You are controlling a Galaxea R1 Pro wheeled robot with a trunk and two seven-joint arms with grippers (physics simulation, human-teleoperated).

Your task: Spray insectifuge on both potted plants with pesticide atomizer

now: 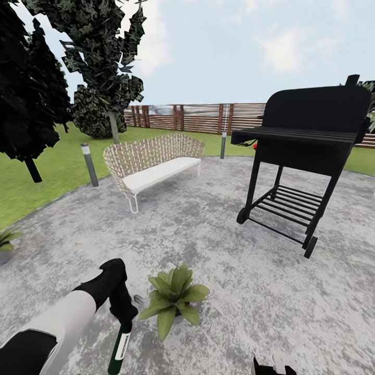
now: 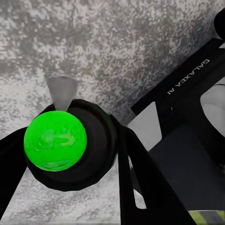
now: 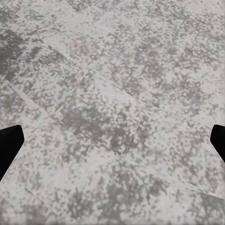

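Note:
My left gripper (image 1: 124, 316) is shut on the pesticide atomizer (image 1: 119, 350), a slim dark-green bottle with a white label that hangs low over the stone patio (image 1: 219, 291). In the left wrist view the atomizer (image 2: 56, 140) shows end-on as a bright green disc, with black fingers (image 2: 136, 173) on both sides and a grey nozzle cone beyond it. Just right of that gripper stands the light-green broad-leaved potted plant (image 1: 174, 299). The spiky potted plant (image 1: 6, 242) in a grey pot sits at the far left edge. At the bottom edge, my right gripper (image 1: 273, 367) (image 3: 112, 145) is open above bare stone.
A black wheeled grill (image 1: 307, 140) stands on the patio at right. A wicker bench (image 1: 151, 161) sits at the back left, between two bollard lights (image 1: 89, 164). Lawn (image 1: 47, 172), dark trees (image 1: 31, 94) and a brown slat fence (image 1: 198, 117) ring the patio.

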